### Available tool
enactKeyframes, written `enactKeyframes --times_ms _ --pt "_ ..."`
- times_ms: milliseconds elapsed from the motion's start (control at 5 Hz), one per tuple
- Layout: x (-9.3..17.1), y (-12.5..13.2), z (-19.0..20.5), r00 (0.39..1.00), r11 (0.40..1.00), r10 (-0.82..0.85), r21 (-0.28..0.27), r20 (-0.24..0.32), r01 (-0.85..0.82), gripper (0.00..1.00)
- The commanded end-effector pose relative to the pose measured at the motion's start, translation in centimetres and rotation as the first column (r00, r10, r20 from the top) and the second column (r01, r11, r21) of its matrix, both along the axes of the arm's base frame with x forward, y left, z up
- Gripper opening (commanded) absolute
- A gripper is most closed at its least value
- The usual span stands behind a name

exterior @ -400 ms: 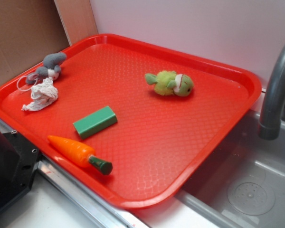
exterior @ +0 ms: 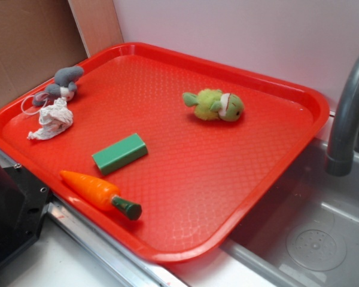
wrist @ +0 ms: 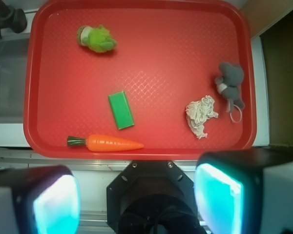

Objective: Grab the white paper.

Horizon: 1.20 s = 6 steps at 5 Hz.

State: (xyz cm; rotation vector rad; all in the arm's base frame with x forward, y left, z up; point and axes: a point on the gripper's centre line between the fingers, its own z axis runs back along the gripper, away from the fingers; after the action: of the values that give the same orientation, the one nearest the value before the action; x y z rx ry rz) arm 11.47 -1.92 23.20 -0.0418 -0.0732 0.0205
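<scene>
The pincer (wrist: 136,200) hangs high above the near edge of the red tray (wrist: 141,148), its two fingers (wrist: 219,200) spread wide apart with nothing between them; only the wrist view shows it, since it lies outside the exterior view. Set against the exterior picture from a moment ago, nothing has shifted: every object sits where it did, and no arm has entered that view. That suggests the reach has not really started, and the whole approach and grasp are still to do.

Nearest below the pincer is the orange carrot (wrist: 107,143), lying along the near rim. Just beyond it is the green block (wrist: 121,110). The white paper (wrist: 200,116) lies on the tray floor ahead of the pincer and off to the right side of the wrist picture, roughly in line with the right-hand finger, well clear of the block. It is a crumpled, lumpy wad, apart from the carrot and block but just beside the grey plush toy (wrist: 229,80), whose thin white cord (wrist: 235,115) loops close to it. A descent will likely need to centre on the wad and stay off that cord. The green plush (wrist: 96,39) sits far off at the opposite corner.
</scene>
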Motion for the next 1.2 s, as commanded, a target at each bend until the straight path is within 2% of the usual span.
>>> enactKeyframes --times_ms 0,200,400,600,800,1000 --pt "0.9 2.2 -2.4 0.937 0.938 0.347 -0.034 0.034 -0.346 1.00" --pt "1.4 3.2 -5.1 0.869 0.869 0.495 -0.018 0.009 -0.495 1.00" --pt "1.4 4.8 -8.0 0.784 0.786 0.619 -0.021 0.053 -0.618 1.00" --pt "1.7 5.8 -10.7 0.717 0.721 0.689 0.000 0.107 -0.693 1.00" --pt "1.8 6.9 -13.1 0.711 0.716 0.691 0.005 0.129 -0.698 1.00" --pt "2.2 8.0 -15.0 0.714 0.717 0.682 0.050 0.161 -0.696 1.00"
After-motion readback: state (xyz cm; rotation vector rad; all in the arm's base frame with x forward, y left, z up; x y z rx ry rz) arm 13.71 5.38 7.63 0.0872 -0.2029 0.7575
